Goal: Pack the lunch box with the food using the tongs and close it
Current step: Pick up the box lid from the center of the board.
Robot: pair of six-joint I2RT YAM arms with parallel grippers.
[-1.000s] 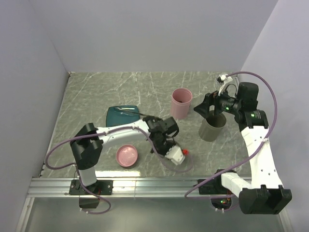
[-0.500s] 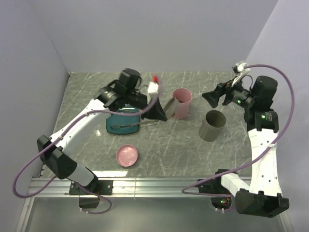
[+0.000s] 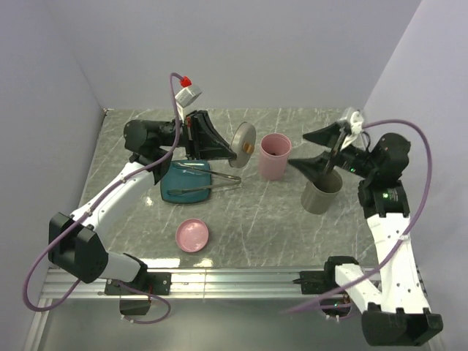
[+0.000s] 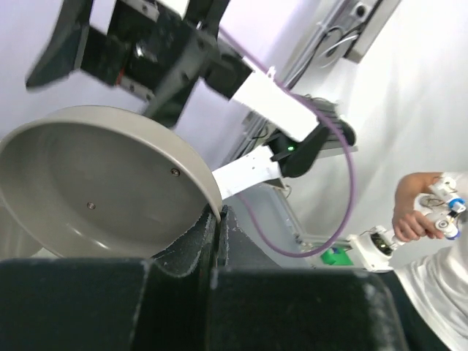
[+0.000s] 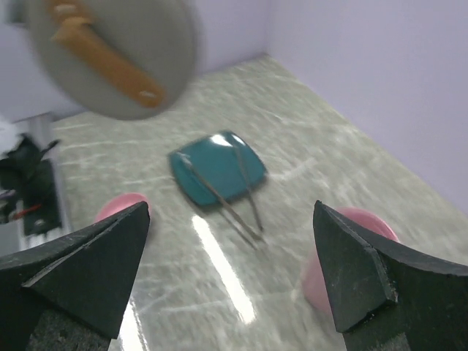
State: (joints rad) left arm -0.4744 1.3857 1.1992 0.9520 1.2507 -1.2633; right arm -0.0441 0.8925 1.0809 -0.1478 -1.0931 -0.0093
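Though the tongs (image 5: 219, 201) lie nearer the left end effector (image 4: 216, 219), it clamps a grey lid (image 3: 243, 144), and the right end effector (image 3: 298, 150) gapes empty.

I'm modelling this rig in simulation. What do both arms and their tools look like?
The left arm and right arm match: white links, black joints, a purple cable looping along each. The left tool and right tool have black, wedge-shaped fingers. A small grey camera with a red cap rides the left wrist.
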